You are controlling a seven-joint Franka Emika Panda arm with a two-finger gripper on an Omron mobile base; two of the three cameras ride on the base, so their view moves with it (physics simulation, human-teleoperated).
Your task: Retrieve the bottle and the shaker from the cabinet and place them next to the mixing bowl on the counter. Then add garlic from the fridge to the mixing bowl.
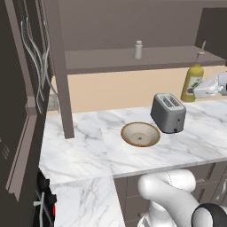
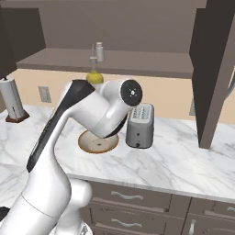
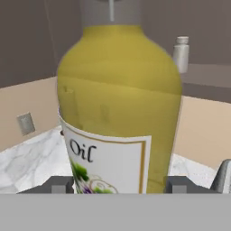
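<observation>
Arm rose from the base, bent sharply at the elbow, and reached forward toward the back wall. Forearm ran roughly level; in the left base view the wrist came in from the right edge. Hand [image 1: 195,91] held level above the table, side-on. In the hand view both dark fingertips [image 3: 61,184] stood on either side of the bottle [image 3: 119,103], against its lower body. Fingers were closed on the bottle, which stood upright between them.
</observation>
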